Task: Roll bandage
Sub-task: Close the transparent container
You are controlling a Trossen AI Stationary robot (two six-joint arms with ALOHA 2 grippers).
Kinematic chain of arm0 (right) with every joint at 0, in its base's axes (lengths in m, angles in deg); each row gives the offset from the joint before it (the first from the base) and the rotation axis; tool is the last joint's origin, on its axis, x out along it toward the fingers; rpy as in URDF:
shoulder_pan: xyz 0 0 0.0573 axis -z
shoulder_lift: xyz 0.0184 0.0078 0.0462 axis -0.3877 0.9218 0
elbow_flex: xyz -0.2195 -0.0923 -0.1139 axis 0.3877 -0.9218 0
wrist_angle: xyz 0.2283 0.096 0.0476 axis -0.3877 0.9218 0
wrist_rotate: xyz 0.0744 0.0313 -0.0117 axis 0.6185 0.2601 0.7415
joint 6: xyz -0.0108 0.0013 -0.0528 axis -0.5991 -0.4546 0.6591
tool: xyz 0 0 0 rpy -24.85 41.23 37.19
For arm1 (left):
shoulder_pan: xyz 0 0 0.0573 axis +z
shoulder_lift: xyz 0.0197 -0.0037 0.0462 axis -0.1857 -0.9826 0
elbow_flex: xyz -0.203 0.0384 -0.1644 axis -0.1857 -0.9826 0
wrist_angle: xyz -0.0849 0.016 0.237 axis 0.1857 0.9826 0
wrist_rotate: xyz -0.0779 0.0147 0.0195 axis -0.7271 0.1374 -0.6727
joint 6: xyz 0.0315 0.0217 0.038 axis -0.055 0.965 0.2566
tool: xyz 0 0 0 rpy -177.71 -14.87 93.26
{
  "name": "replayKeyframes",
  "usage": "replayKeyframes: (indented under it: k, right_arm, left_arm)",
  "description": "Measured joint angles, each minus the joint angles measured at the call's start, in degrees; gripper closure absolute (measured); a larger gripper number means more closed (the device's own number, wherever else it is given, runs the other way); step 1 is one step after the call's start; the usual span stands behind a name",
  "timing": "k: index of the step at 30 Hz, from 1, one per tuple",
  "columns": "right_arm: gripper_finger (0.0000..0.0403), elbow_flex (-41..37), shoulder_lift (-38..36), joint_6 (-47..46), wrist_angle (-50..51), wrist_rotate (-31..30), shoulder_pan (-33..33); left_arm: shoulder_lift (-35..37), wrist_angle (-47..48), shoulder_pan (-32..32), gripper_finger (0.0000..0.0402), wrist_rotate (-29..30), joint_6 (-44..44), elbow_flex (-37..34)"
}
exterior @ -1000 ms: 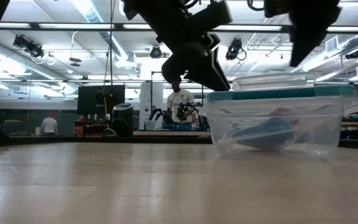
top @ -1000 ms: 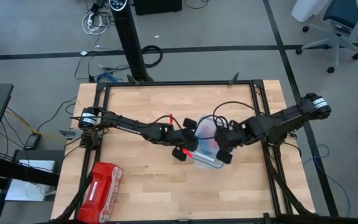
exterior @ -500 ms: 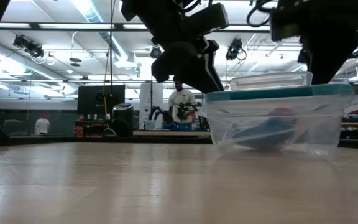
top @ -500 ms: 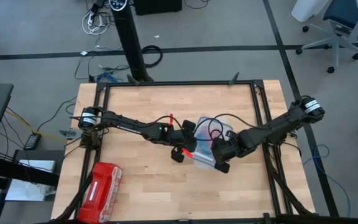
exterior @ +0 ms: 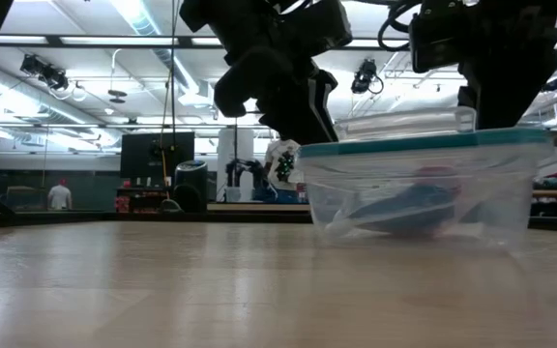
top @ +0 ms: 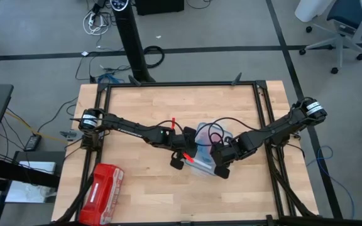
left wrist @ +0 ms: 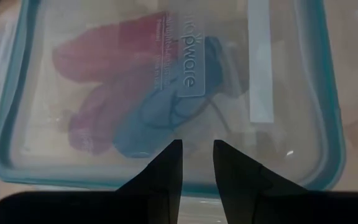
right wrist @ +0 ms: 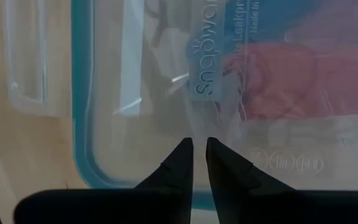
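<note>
Pouch (top: 103,193) lies well left of box (exterior: 424,188), unused. Left gripper (left wrist: 196,163) hovers over lid (left wrist: 278,112), fingers narrowly apart, empty. Bandage (left wrist: 160,112) sits inside closed box beside red rolls (left wrist: 104,62). Right gripper (right wrist: 199,158) above lid edge, nearly closed, empty. Risk: fingertips slip on lid, box skids.

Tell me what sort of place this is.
Probably a robotics lab or workshop: two arms mounted on a framed wooden table, cables trailing over the grey floor, and an open room with ceiling lights and workbenches behind.

Grey floor (top: 231,25) with cables, office chair (top: 341,25), ceiling lights (exterior: 143,19) overhead.
</note>
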Motion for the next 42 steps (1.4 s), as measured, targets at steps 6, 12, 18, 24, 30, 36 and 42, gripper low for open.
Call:
replayKeyframes:
  k: [6, 12, 18, 24, 30, 36, 42]
  right_arm:
    - [0.0364, 0.11, -0.13, 0.41, 0.48, 1.08, -0.21]
    - [0.0371, 4.09, -2.71, -0.1, 5.32, -2.69, -2.22]
    - [0.0372, 5.17, -2.89, -1.17, 8.84, -7.29, -3.17]
    - [0.0372, 5.22, -2.45, -2.9, 8.41, -6.24, -3.24]
    - [0.0372, 3.3, -0.63, -3.19, 3.03, -4.82, -3.64]
    - [0.0372, 1.79, 3.18, -3.03, -0.05, -3.6, -3.4]
    - [0.0372, 1.77, 3.47, -3.05, -0.93, -2.91, -3.64]
  left_arm:
    - [0.0, -0.41, -0.08, 0.0307, -0.79, -0.27, 0.0]
    - [0.47, 1.09, -0.81, 0.0307, 2.69, -0.1, 2.27]
    - [0.61, 2.44, -1.39, 0.0307, 2.88, 1.27, 3.72]
    - [0.33, 2.21, -2.23, 0.0307, -0.18, 1.14, 3.72]
    - [-3.35, -1.09, -2.55, 0.0307, -0.43, 1.36, 3.74]
    - [-5.4, -4.12, -2.35, 0.0307, 0.45, 1.65, 4.07]
    - [-5.32, -3.47, -2.33, 0.0307, 0.45, 1.5, 4.03]
